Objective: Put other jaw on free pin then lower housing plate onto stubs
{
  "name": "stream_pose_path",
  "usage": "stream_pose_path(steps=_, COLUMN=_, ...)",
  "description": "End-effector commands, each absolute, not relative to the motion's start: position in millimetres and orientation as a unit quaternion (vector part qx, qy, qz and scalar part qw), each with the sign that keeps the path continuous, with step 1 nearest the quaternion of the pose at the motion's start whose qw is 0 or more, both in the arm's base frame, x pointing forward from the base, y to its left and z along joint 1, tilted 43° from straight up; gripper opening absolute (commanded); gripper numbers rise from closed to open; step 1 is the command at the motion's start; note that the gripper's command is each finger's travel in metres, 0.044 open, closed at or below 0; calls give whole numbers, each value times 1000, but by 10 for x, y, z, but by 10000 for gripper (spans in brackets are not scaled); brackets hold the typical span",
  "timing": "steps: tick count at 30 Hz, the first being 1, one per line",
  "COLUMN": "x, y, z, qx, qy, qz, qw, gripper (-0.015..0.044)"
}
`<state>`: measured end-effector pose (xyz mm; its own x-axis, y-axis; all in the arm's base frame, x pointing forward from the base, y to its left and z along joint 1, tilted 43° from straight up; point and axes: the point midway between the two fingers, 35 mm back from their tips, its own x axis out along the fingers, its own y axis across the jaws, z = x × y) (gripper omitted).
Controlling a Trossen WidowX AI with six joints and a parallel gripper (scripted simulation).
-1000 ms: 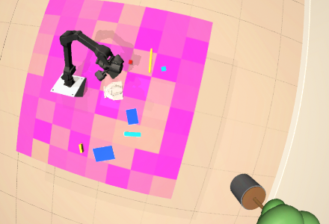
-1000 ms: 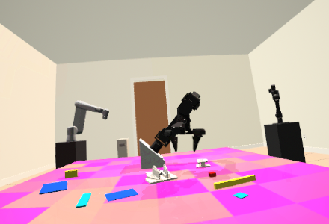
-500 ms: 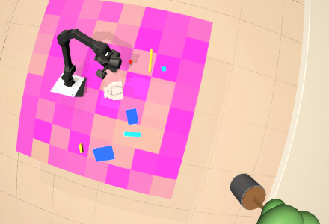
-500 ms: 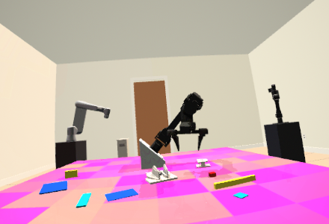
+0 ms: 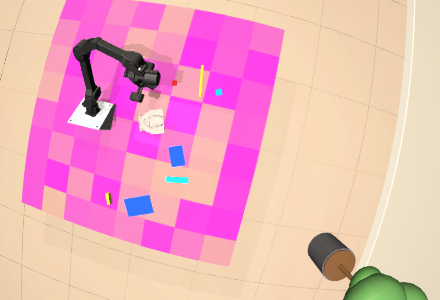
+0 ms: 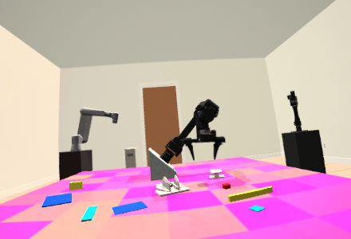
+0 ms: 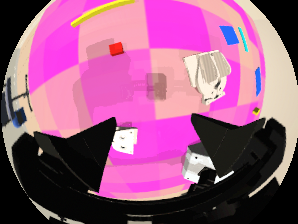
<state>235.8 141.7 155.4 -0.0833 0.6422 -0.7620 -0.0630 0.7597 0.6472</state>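
Observation:
The white base plate (image 6: 181, 190) lies on the mat with two pale upright jaws (image 6: 175, 182) (image 7: 219, 65) standing side by side on it. The whole assembly (image 5: 151, 121) shows from above. Whether the jaws' teeth mesh is too small to tell. The small white housing plate (image 6: 216, 172) (image 7: 129, 145) sits apart from the assembly, nearer the robot's side in the wrist view, partly hidden by the left finger. My gripper (image 6: 205, 159) (image 7: 154, 119) is open and empty, high above the mat, its fingers pointing down. It hides the housing plate in the top view.
A red cube (image 5: 174, 83) (image 7: 116, 49) and a yellow bar (image 5: 201, 81) (image 6: 250, 193) lie beyond the gripper. A cyan square (image 5: 218, 92) is farther out. Two blue plates (image 5: 177, 156) (image 5: 139, 205), a cyan strip (image 5: 177, 180) and a yellow block (image 5: 108, 198) lie past the assembly.

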Motion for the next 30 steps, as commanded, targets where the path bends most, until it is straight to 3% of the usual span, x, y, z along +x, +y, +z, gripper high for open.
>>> stream_pose_path(steps=1, x=2293, y=1444, z=1572, qx=189, qy=674, qz=302, qw=647, gripper=440)
stream_pose_path(steps=30, x=1936, y=1587, z=1776, qx=4, qy=559, qz=488, qw=671, gripper=440)
